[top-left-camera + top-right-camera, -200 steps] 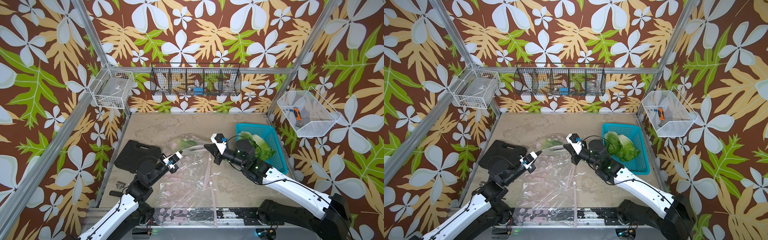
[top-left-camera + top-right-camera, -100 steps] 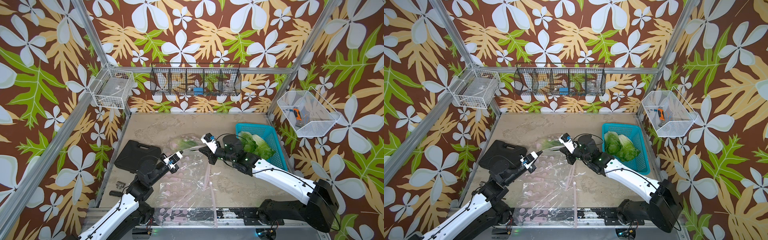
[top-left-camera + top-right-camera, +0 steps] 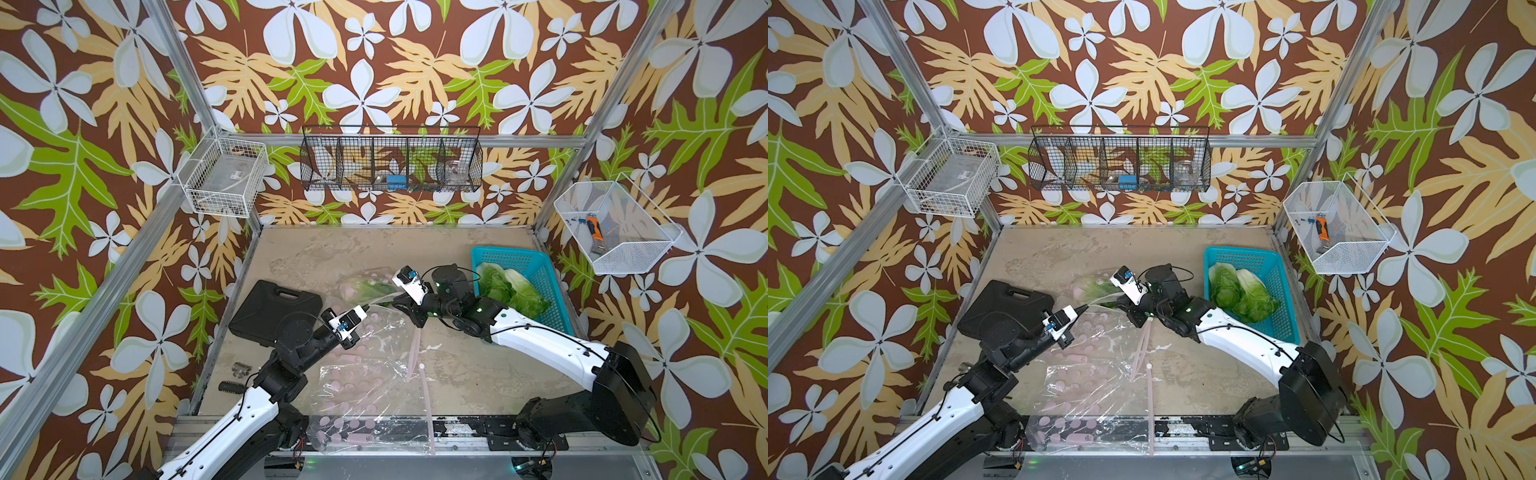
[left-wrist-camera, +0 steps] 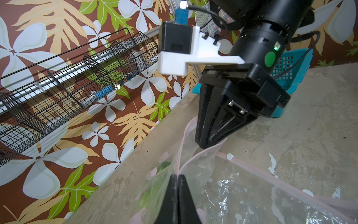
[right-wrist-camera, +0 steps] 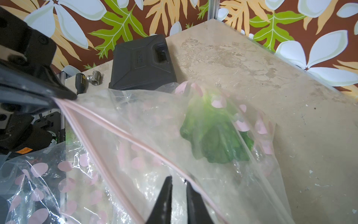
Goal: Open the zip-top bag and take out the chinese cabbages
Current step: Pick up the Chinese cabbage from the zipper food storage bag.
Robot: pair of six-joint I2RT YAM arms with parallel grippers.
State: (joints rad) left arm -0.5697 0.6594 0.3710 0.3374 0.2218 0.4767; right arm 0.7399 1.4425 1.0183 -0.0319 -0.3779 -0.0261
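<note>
We hold the clear pink-dotted zip-top bag clamped in our left gripper, and our right gripper, jaws slightly apart, must reach in for the last leafy green cabbage.

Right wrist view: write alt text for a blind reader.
A clear, pink-dotted zip-top bag holds one green chinese cabbage. The left gripper pinches its pink zip strip; the right gripper has its jaws slightly apart.
</note>
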